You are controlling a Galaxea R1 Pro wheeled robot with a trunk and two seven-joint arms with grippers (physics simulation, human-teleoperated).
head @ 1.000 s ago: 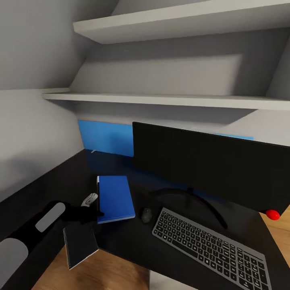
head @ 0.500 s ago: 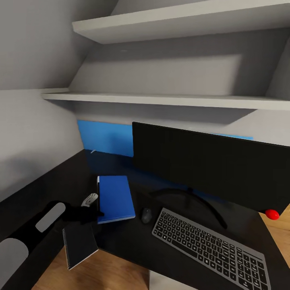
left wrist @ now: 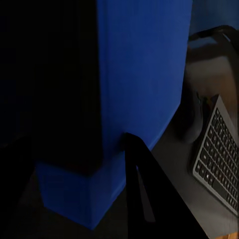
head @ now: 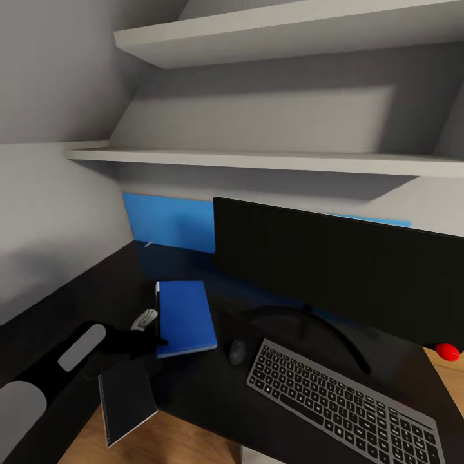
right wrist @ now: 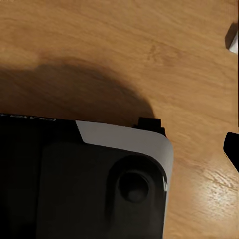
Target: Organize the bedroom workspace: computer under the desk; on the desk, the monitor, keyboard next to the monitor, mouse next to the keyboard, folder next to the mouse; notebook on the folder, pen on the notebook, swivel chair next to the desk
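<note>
On the large black desk (head: 193,393) a wide flat black monitor (head: 335,270) is seen upright on its curved black stand, a small red dot at its lower right corner. In front of it a slim silver-grey keyboard with dark keys (head: 345,403) is laid flat. A small rounded black mouse (head: 237,352) is found just beside the keyboard's left end, and a flat bright blue folder (head: 185,317) is laid on the desk just left of the mouse.

The left gripper (head: 149,335) is positioned at the folder's near left edge. A thin dark grey-black notebook with spiral binding (head: 126,399) is seen tilted beneath the gripper, over the desk's front edge, resting there; the fingers are dark against dark, so their closure cannot be told. In the left wrist view the folder (left wrist: 142,74) is seen close up, with mouse (left wrist: 191,122) and keyboard (left wrist: 219,159) beyond.

In the right wrist view a black-and-white rounded housing (right wrist: 99,174) is seen over a light wooden floor (right wrist: 124,45); the right gripper's state cannot be told.
</note>
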